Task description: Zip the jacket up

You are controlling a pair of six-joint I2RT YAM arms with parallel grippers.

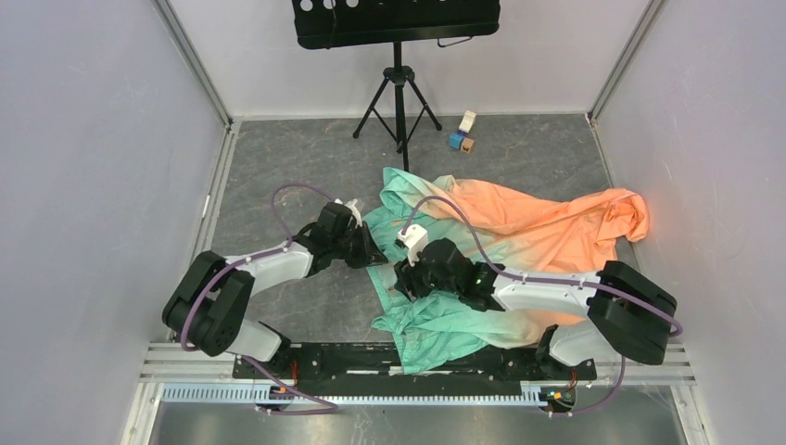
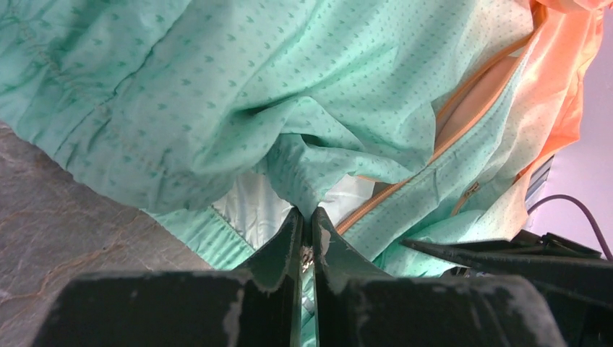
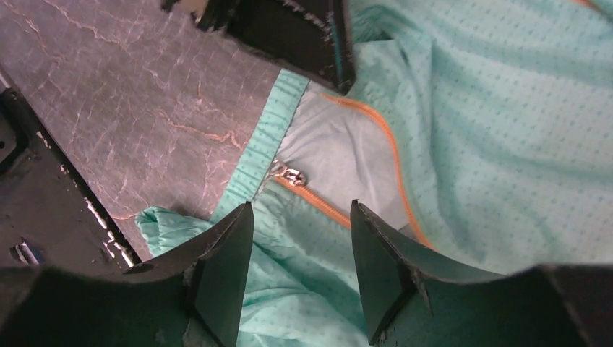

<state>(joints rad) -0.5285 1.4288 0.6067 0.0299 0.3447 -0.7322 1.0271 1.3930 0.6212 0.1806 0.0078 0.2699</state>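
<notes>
The jacket (image 1: 519, 227) lies crumpled on the table, mint green near the arms and peach-orange at the far right. My left gripper (image 1: 375, 255) is shut on a fold of the mint jacket fabric (image 2: 307, 173) by the hem; the orange zipper line (image 2: 463, 97) runs past it on the right. My right gripper (image 1: 405, 275) is open just above the jacket. In the right wrist view its jaws stand wide apart, short of the metal zipper slider (image 3: 289, 176) at the bottom end of the orange zipper (image 3: 394, 155). The other gripper's finger (image 3: 303, 36) shows at the top.
A black music stand on a tripod (image 1: 399, 83) stands at the back. Small coloured blocks (image 1: 462, 134) lie beside it. Grey walls close in the left and right sides. The black rail with the arm bases (image 1: 417, 357) runs along the near edge, partly under the jacket.
</notes>
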